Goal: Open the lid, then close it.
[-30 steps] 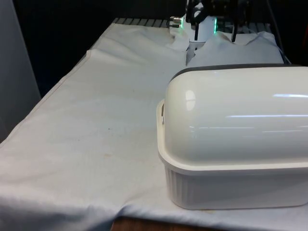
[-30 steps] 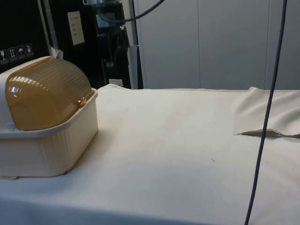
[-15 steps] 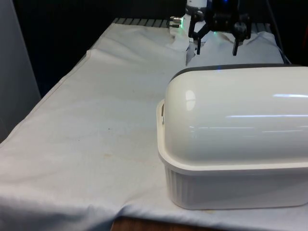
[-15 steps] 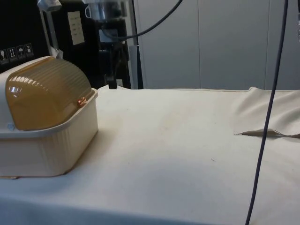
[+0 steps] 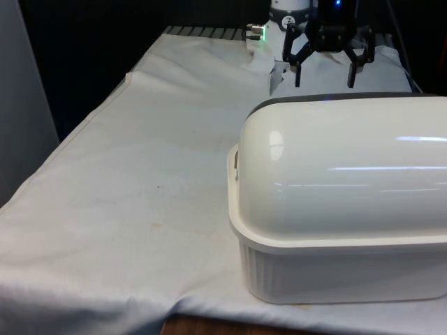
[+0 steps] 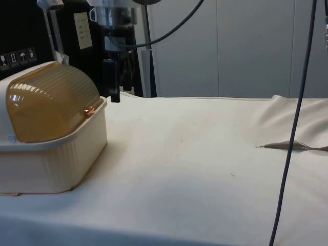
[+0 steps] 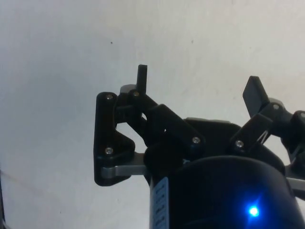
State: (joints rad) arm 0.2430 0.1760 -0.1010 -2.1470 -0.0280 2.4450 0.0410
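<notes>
lid [image 6: 48,100] amber, shut on the bread box [image 6: 56,159], left of side frame | pincer [image 6: 114,95] released, jaws spread, empty, just beside its handle lip [image 6: 90,109] | risk: we judge fingers may skid off the thin lip or shove the box across the bench [image 6: 205,169]

1. The bread box [image 5: 335,237] stands on the table [image 5: 140,181] at its near edge, toward the front view's right corner.
2. Its lid [image 6: 48,102] sits down on the box, over its far-facing side.
3. The gripper [image 5: 326,70] hangs above the table just behind the box's far edge, fingers spread apart, touching nothing.
</notes>
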